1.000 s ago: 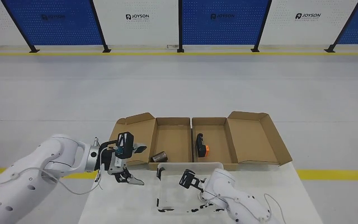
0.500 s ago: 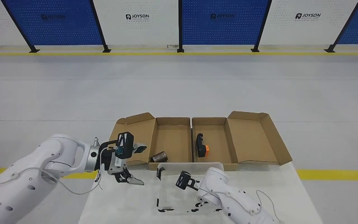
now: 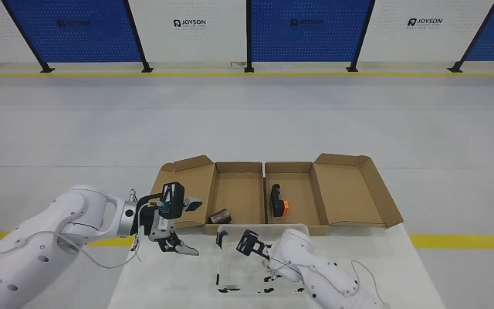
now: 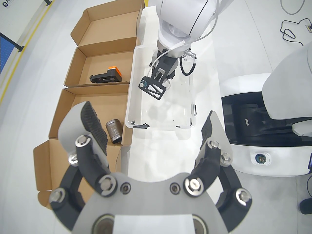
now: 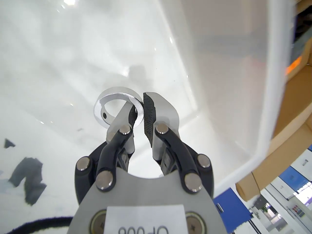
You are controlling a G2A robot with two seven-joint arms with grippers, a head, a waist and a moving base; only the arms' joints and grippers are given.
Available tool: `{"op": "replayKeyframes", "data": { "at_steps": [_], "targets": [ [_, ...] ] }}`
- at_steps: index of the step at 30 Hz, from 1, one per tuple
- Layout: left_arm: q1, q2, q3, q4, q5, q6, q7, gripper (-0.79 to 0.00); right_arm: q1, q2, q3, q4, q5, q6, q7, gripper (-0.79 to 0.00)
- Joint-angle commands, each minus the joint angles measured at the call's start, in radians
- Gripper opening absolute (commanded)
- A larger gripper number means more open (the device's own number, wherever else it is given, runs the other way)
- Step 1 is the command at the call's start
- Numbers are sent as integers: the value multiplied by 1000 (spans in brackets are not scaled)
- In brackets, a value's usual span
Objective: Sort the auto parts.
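Left hand [image 4: 150, 114] hangs with jaws spread wide; right hand [image 5: 141, 105] points down, jaws pinched together.

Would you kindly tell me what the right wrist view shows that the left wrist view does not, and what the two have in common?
Right wrist view: the silver ring up close, its wall clamped between the fingers of the right end effector, inside the clear bin. Left wrist view: the open left end effector, plus the cardboard box with a metal cylinder in one compartment and a black-and-orange part in the next. Shared: the clear bin, the right end effector reaching into it, and cardboard beside the bin.
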Motion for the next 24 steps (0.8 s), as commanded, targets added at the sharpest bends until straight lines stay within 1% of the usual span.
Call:
{"op": "replayKeyframes", "data": {
  "at_steps": [1,5,7,10,13,16,19,21,22,24],
  "targets": [
    [0,0,0,0,0,0,0,0,-58,22,49,-101,-23,-13,-29,-785],
    [0,0,0,0,0,0,0,0,-194,66,163,-270,-64,-65,-141,-785],
    [0,0,0,0,0,0,0,0,-257,84,221,-327,-59,-99,-219,-785],
    [15,-2,-12,-13,26,31,16,0,-347,106,304,-381,-30,-156,-338,-785],
    [36,1,-41,-11,48,48,50,0,-347,106,304,-381,-30,-156,-338,-785],
    [72,10,-89,10,47,53,120,0,-347,106,304,-381,-30,-156,-338,-785],
    [126,22,-152,41,40,26,227,0,-347,106,304,-381,-30,-156,-338,-785],
    [168,30,-195,56,53,8,289,0,-350,106,319,-388,-50,-108,-360,-785],
    [189,34,-214,61,60,3,313,0,-349,106,323,-417,-57,-95,-375,-785],
    [229,39,-249,62,74,4,350,0,-337,106,331,-468,-31,-123,-409,-785]
  ]
}}
